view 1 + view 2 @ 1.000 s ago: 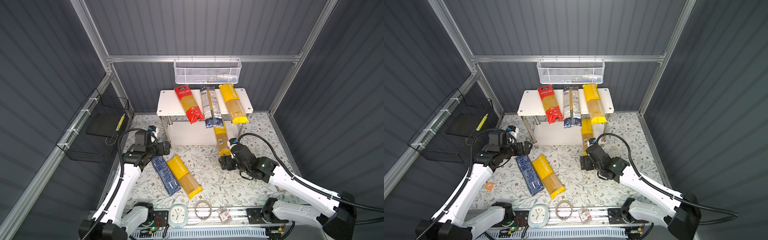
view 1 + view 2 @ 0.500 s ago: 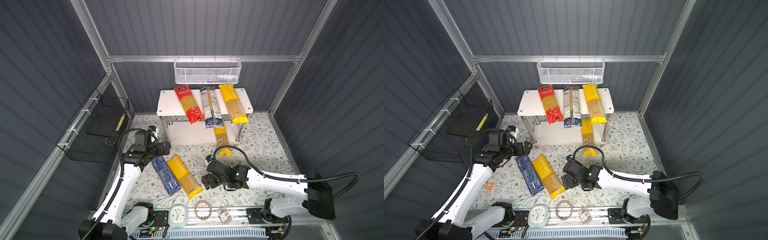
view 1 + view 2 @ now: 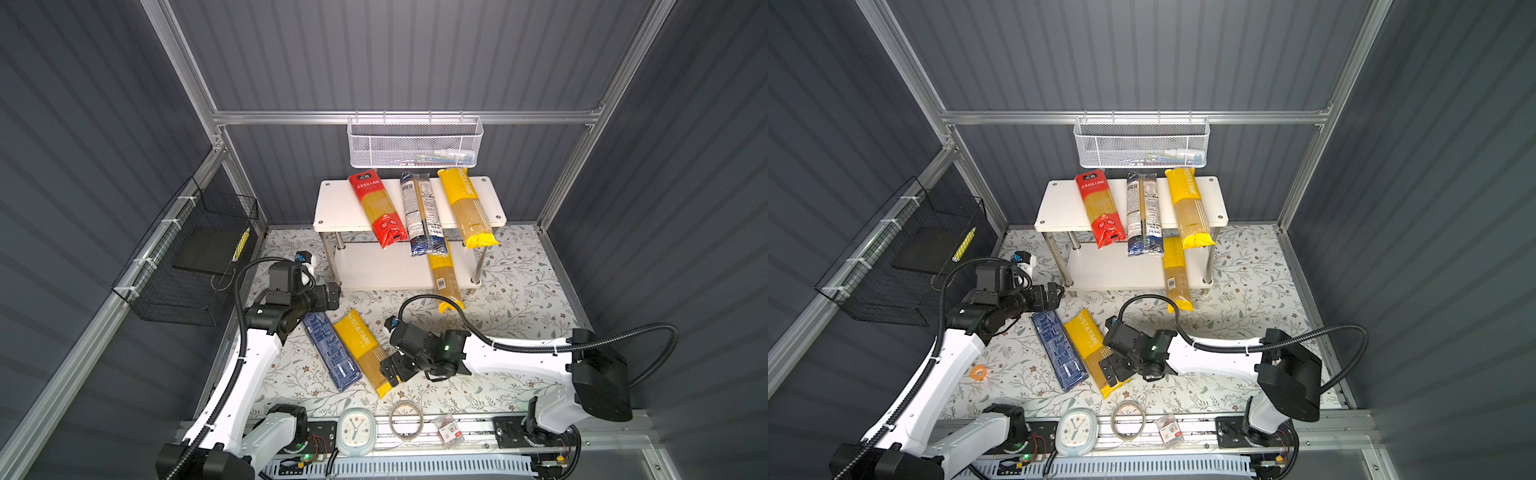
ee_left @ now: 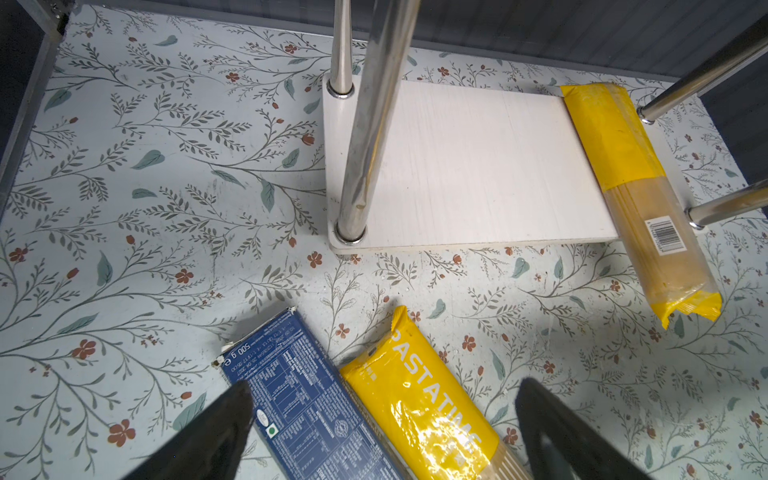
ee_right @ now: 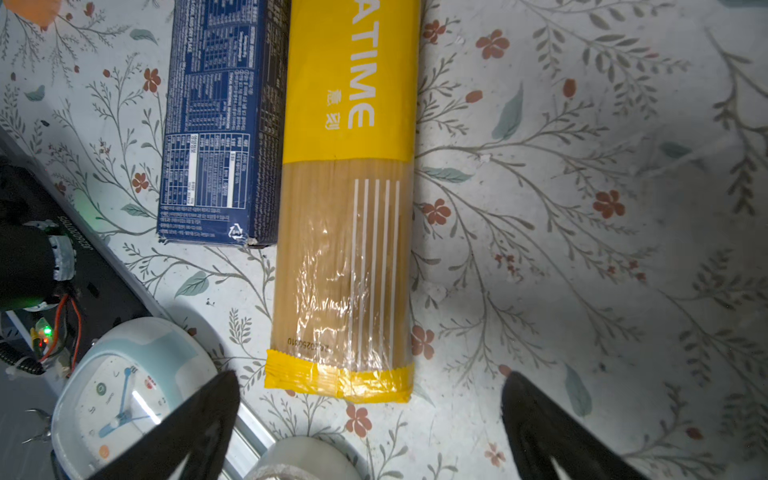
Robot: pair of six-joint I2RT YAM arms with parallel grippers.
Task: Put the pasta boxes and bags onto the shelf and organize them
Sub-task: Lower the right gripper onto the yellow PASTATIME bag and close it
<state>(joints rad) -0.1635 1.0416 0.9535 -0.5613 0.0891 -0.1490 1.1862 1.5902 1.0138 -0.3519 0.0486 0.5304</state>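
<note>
The white shelf (image 3: 340, 208) carries a red bag (image 3: 376, 208), a clear bag with dark-blue ends (image 3: 422, 212) and a yellow bag (image 3: 467, 208) on its top board. Another yellow bag (image 3: 442, 274) lies on the lower board, its near end sticking out over the mat. Side by side on the mat lie a dark-blue box (image 3: 330, 351) and a yellow PASTATIME bag (image 3: 361, 349). My right gripper (image 5: 370, 376) hangs open and empty over that bag's near end (image 5: 338, 380). My left gripper (image 4: 384, 386) is open and empty above the far ends of the box (image 4: 299, 399) and bag.
A white mesh basket (image 3: 415, 143) hangs on the back wall above the shelf. A black wire basket (image 3: 195, 257) is on the left wall. At the front edge sit a clock (image 3: 355, 430), a tape ring (image 3: 406, 419) and a small packet (image 3: 449, 430). An orange roll (image 3: 978, 372) lies front left.
My right arm swung away from the yellow bag on the lower board, toward the front and left, to the near end of the yellow bag on the mat. The left arm stayed put.
</note>
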